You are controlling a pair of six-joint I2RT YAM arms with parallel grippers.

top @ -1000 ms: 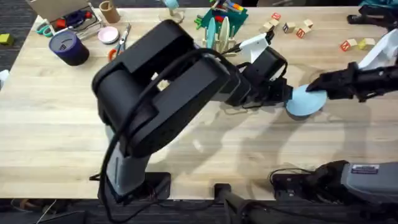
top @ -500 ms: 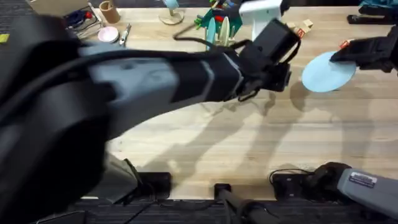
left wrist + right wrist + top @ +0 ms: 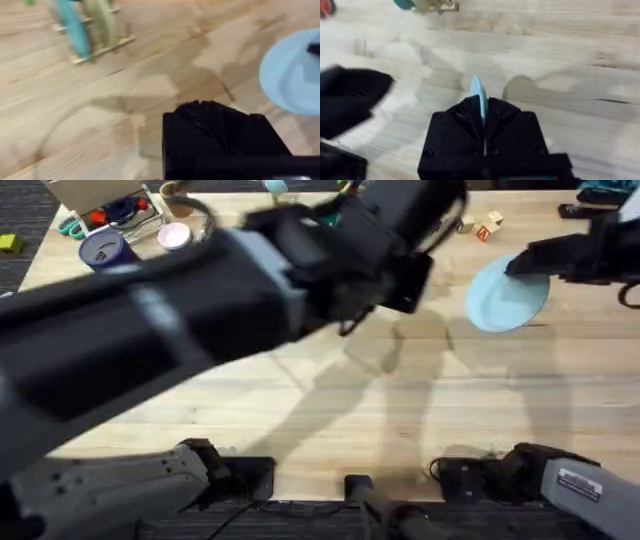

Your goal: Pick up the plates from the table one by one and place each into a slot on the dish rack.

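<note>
My right gripper [image 3: 522, 264] is shut on the rim of the light blue plate [image 3: 505, 298], which hangs tilted above the table [image 3: 400, 410] at the far right. In the right wrist view the plate [image 3: 477, 96] shows edge-on between the fingers. The left arm, large and blurred, crosses the overhead view, and its gripper [image 3: 395, 280] hovers left of that plate. In the left wrist view the dish rack [image 3: 102, 49] holds a cyan plate [image 3: 70, 30] upright in a slot next to a cream plate [image 3: 102, 22]. The held plate [image 3: 295, 75] appears there too.
A purple mug [image 3: 100, 250], a pink dish [image 3: 175, 235] and a box of tools [image 3: 100, 200] sit at the back left. Wooden letter blocks [image 3: 482, 227] lie at the back right. Bare wood spreads across the middle and front of the table.
The right gripper has lifted the light blue plate off the table and carried it toward the back right. The left arm has risen close under the camera and swung toward the back.
</note>
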